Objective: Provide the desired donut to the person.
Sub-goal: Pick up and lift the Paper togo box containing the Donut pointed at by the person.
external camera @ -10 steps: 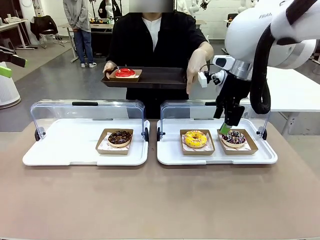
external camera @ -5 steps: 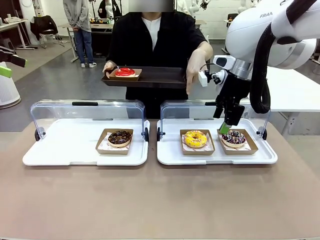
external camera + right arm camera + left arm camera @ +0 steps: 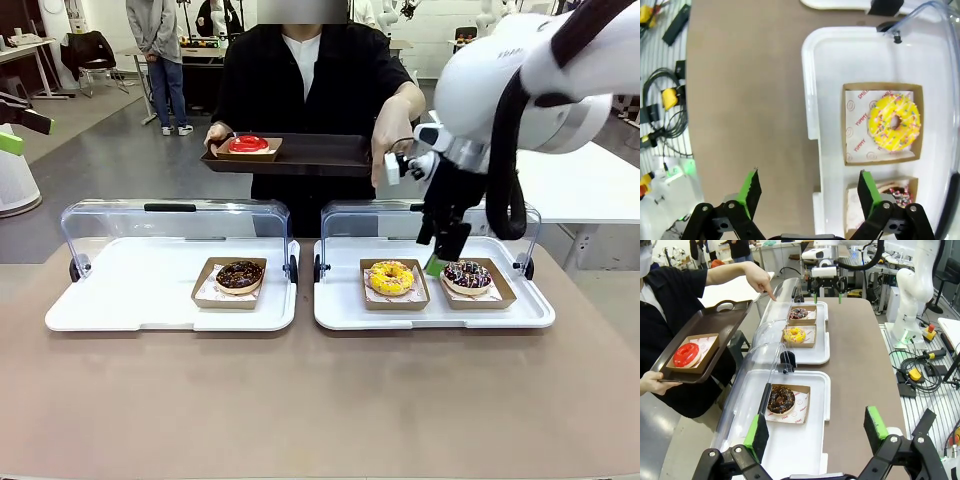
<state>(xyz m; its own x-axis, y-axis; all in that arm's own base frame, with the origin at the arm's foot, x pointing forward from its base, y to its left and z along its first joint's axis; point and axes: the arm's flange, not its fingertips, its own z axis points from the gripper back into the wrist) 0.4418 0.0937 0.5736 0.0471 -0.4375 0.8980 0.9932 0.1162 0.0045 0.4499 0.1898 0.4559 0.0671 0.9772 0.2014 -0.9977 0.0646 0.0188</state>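
The brown table [image 3: 300, 400] carries two white display trays with their clear lids swung up, and the person [image 3: 310, 90] stands behind it holding a dark serving tray [image 3: 320, 155].

The right arm [image 3: 520, 90] is what has changed. A second ago it hung straight over the far-right end of the right-hand display tray [image 3: 340, 312]; now it has leaned and swung inward, toward the middle. The left display tray [image 3: 100, 312] keeps its single chocolate donut [image 3: 239, 274], untouched.

On the serving tray sits a red donut [image 3: 249, 144] in its paper boat (that one looks already delivered). The person's free hand [image 3: 385, 150] points downward over the right-hand tray, as it did a second ago.

Down there lie the yellow donut [image 3: 391, 276] and the dark sprinkled donut [image 3: 468, 273], each in a cardboard boat. The right gripper [image 3: 438, 262] was low over the sprinkled one. It now hangs between the two, jaws spread and holding nothing, and its wrist view has the yellow donut ahead.

I'd read that as a retarget: the yellow one seems to be what's wanted, and no grasp has begun. The left gripper [image 3: 816, 426] waits well back, also spread and empty.
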